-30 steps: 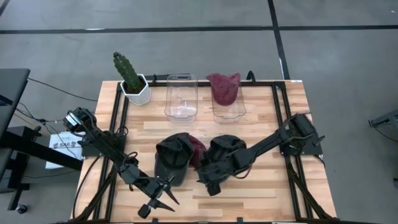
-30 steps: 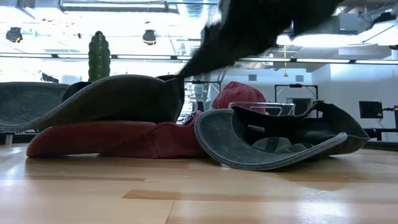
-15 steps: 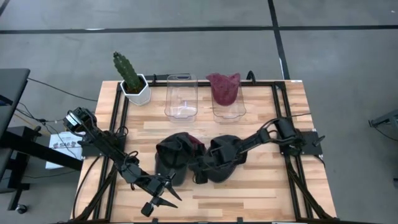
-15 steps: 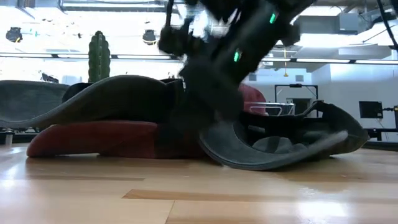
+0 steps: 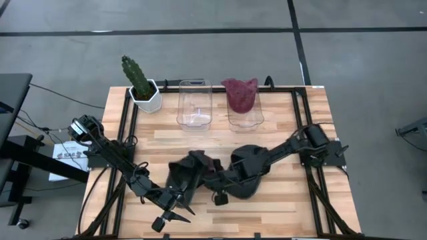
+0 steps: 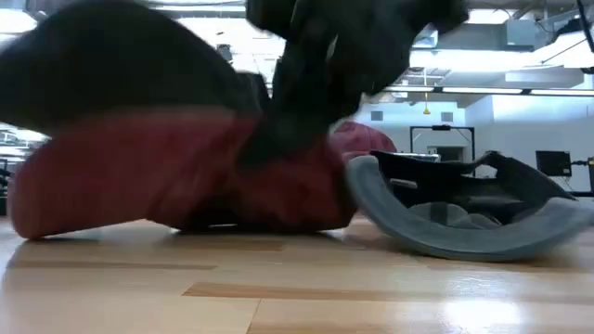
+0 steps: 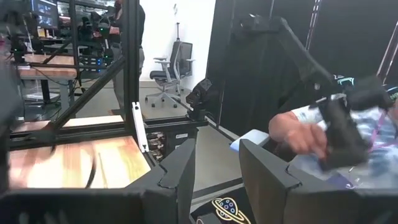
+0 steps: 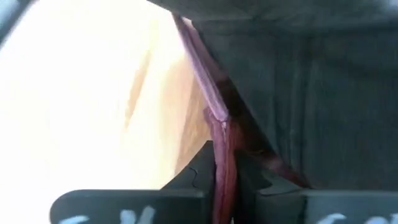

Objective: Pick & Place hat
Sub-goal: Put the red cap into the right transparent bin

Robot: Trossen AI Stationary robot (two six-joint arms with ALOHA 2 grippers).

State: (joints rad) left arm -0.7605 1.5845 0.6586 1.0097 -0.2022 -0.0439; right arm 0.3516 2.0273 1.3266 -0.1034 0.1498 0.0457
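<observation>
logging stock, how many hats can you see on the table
4: a maroon hat in the right bin at the back, and three mid-table, a dark hat, a maroon one under it, and a grey hat. More may be hidden.

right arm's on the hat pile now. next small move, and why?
Probably lift slightly. In the right wrist view, the right gripper has the maroon hat brim pinched between its fingers, but a dark hat lies over the maroon one, so rise slowly to free it. The left gripper waits near the front edge.
</observation>
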